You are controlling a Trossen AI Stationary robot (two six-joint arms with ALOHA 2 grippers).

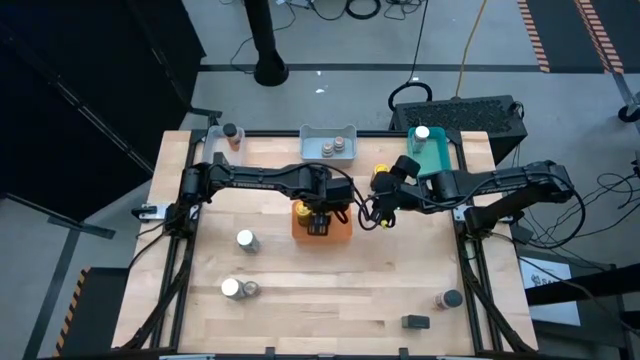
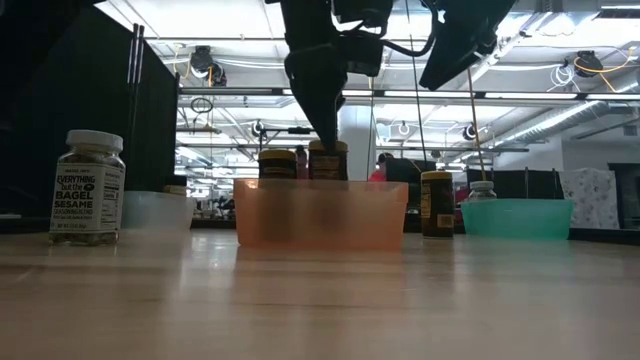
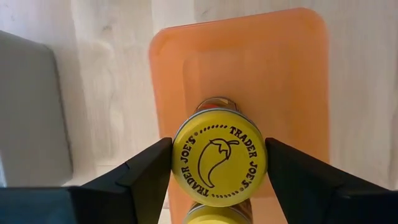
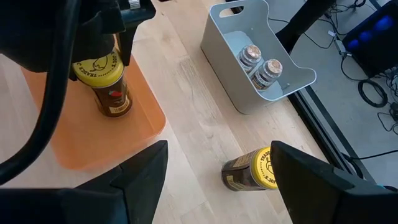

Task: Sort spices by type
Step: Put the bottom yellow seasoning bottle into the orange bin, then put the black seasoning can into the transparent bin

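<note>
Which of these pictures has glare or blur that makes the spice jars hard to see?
Low view: bright ceiling lights behind leave the jars in the orange tray dark and backlit, and the near tabletop is soft. Left wrist view: the yellow lid is sharp, the tray beneath soft. High view: even light, jars tiny.

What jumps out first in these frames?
The left pincer at the table's middle, its fingers on either side of a yellow-lidded spice jar over the orange tray, where another yellow-lidded jar already stands. Just to its right, the right pincer hangs open above a third yellow-lidded jar standing on the bare wood. Behind them, a grey bin holds two jars.
</note>
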